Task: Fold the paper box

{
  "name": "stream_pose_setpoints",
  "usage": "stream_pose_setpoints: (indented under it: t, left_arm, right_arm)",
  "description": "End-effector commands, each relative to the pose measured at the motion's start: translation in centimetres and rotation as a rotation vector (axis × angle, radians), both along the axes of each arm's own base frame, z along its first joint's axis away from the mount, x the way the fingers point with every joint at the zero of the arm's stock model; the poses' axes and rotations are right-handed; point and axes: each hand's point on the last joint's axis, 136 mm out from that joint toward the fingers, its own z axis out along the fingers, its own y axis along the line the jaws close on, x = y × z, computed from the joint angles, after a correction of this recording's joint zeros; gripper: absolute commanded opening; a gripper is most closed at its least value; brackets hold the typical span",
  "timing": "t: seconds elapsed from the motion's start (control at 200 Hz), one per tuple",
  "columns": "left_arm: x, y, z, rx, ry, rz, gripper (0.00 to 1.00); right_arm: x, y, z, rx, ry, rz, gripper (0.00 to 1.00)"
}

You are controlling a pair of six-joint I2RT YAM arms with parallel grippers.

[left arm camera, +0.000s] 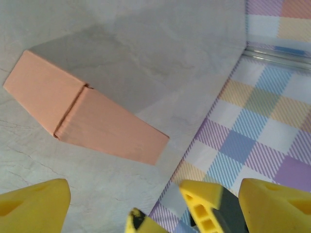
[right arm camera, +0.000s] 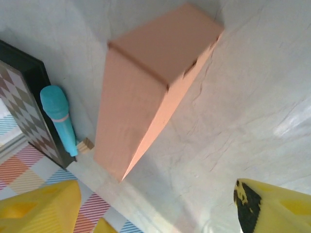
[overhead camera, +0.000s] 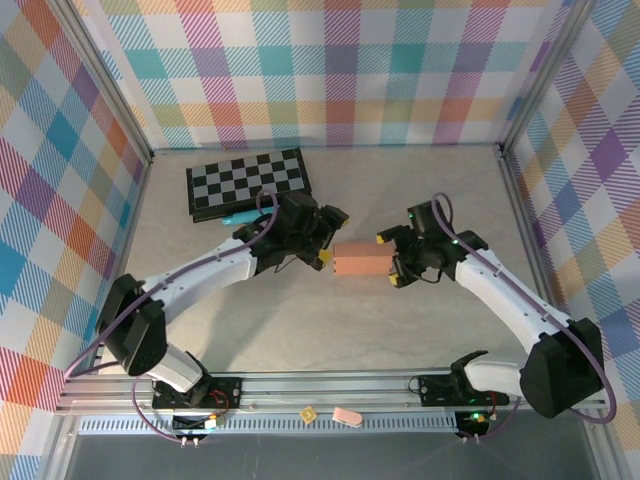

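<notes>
Closed salmon-orange cardboard paper box midway between the desk side edges. The left tool and right tool, both spread, flank it, seemingly to square its ends.

One paper box; one chequered board; one teal toy microphone; one tan block; two tools: left tool, right tool.

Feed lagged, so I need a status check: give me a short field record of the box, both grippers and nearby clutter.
box: salmon-orange cardboard paper box, closed up, lying on the grey table between both arms
left gripper: open, box ahead, not held
right gripper: open, box ahead, not held
clutter: black-and-grey chequered board at far left, teal toy microphone beside it
</notes>
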Motion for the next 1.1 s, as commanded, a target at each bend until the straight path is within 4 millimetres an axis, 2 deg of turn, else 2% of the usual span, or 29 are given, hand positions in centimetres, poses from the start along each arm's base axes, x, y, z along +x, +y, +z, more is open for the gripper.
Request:
stream_pose_setpoints:
  t: [0.0,0.09,0.19,0.43,0.575,0.71,0.975,1.095]
  left_arm:
    - [0.8,2.8,4.1,0.078,-0.166,-0.053,0.87]
    - [0.4,4.6,5.8,0.176,-0.284,-0.134,0.86]
    - [-0.8,6.6,7.2,0.299,-0.403,-0.209,0.86]
    - [-4.0,9.8,7.2,0.419,-0.468,-0.276,0.84]
    - [-4.9,10.4,7.2,0.415,-0.468,-0.282,0.83]
    - [-5.2,10.2,7.7,0.405,-0.482,-0.305,0.83]
    - [-5.5,10.1,7.8,0.405,-0.486,-0.333,0.83]
    - [-5.4,9.9,7.8,0.400,-0.489,-0.338,0.83]
  right_arm:
    - [2.0,0.5,0.0,0.025,0.014,-0.195,0.90]
    - [3.1,1.6,-0.5,0.044,0.049,-0.231,0.93]
    - [3.4,2.6,-1.7,0.041,0.133,-0.241,0.93]
    - [5.3,4.2,-3.9,0.050,0.162,-0.256,0.90]
    - [5.9,4.7,-5.4,0.052,0.147,-0.230,0.80]
    - [6.9,5.6,-5.6,0.057,0.071,-0.152,0.74]
    - [5.8,5.6,-7.1,0.030,0.040,-0.086,0.55]
    - [5.9,5.2,-6.2,0.012,-0.068,-0.030,0.53]
